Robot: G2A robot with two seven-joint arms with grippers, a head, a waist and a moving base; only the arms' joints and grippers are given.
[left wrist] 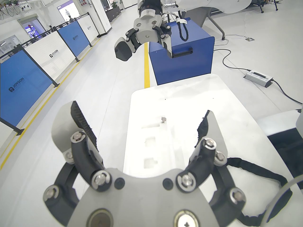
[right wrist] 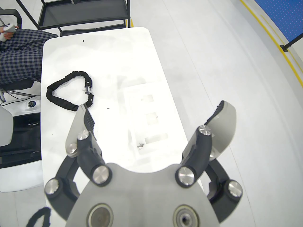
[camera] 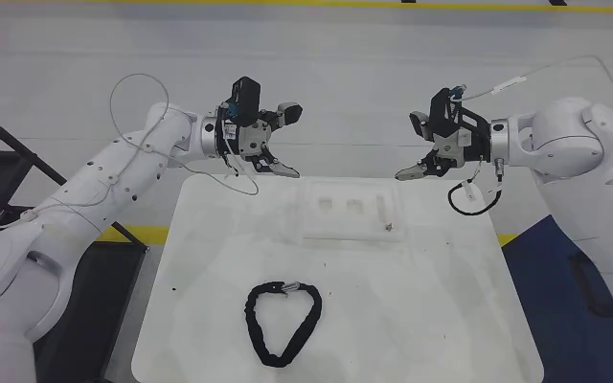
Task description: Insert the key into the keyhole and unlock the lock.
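Pickup was not yet done: my left pincer [camera: 286,142] and right pincer [camera: 415,148] hung wide open, empty. Next, I judged, came a fine pinch on the small silver metal key [camera: 388,227].

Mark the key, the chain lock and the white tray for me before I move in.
key [camera: 388,227]: top view, middle of the small metal piece.
chain lock [camera: 284,286]: top view, metal end piece where the loop closes.
white tray [camera: 350,231]: top view, bare strip beside the cutouts.
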